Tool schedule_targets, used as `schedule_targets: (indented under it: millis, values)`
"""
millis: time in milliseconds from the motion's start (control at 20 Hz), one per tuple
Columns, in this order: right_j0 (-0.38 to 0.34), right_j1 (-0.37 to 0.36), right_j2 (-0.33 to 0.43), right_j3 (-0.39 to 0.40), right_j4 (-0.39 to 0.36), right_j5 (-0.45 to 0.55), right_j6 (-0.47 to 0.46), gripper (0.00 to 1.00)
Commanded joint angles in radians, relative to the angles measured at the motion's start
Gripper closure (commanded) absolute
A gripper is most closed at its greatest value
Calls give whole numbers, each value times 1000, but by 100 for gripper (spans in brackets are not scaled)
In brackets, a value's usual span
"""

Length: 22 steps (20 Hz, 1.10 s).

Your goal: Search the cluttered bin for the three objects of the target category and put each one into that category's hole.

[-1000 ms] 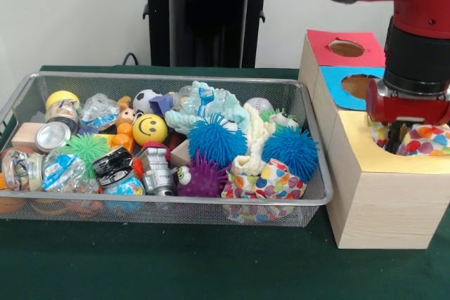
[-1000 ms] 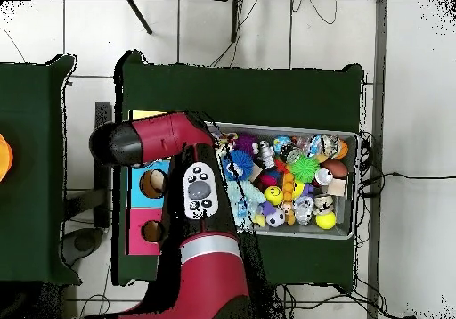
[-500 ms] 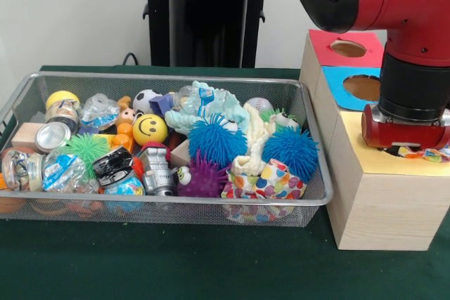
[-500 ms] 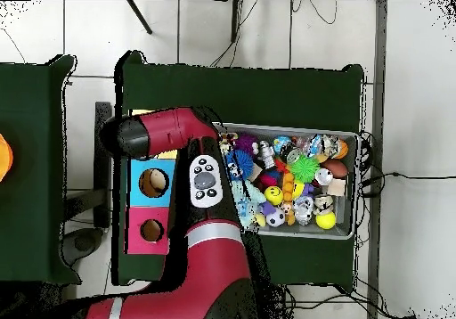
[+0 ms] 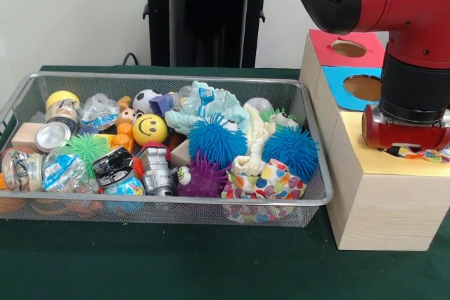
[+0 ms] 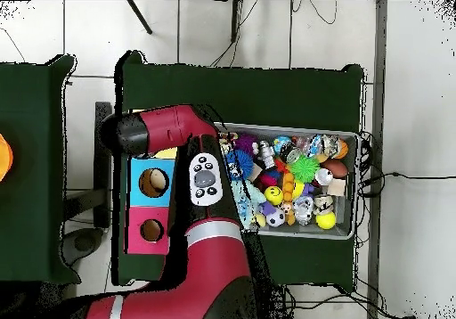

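Dark green cloth-covered table [image 5: 176, 265] against pale wall, black pedestal column behind. Largest item in frame: red and black robot arm [image 5: 394, 5], reaching over wooden sorting box [image 5: 383, 201] with three coloured tops (red, blue, yellow), each with a round hole. Red hole [image 5: 346, 48] and blue hole [image 5: 363, 87] both visible and unobstructed; yellow section's hole hidden under the wrist. Overhead view consistent: arm elbow [image 6: 134, 137] parked above yellow end of box, red and blue sections exposed.

Silver wire-mesh bin [image 5: 162, 201] just beside box, packed: blue spiky rubber balls [image 5: 216, 140], purple spiky ball [image 5: 202, 177], green spiky ball [image 5: 88, 148], yellow smiley ball [image 5: 150, 129], small soccer ball [image 5: 145, 100], crushed metal cans [image 5: 50, 135], polka-dot fabric pouch [image 5: 271, 180] against near wall of bin.

Gripper [image 5: 406, 147] low over yellow top, fingers hidden below red wrist housing; cannot tell whether spread or pinched. Multicoloured polka-dot fabric item [image 5: 425, 153] showing at wrist's lower edge, lying on or partly into yellow section; whether held or free, cannot tell.

Judged step: depositing polka-dot item into yellow hole. To do well: release only once fabric bulk is centred over opening; soft cloth likely to drape on rim, so confirm no edge caught on yellow surface before lifting straight up. Matching pouch in bin looks a probable next target.
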Motion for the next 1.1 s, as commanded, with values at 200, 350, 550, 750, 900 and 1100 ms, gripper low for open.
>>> schedule_targets:
  millis: [200, 350, 550, 750, 900, 1100]
  values:
    - [-100, 269, 23, -72, -109, -221, -22, 100]
    - [-96, 269, 15, -76, -105, -203, -9, 100]
    - [-94, 266, 13, -79, -107, -180, -11, 0]
    - [-106, 264, 32, -79, -95, -146, -29, 0]
    - [-111, 262, 40, -80, -92, -129, -37, 0]
    - [-120, 260, 52, -79, -95, -119, -44, 0]
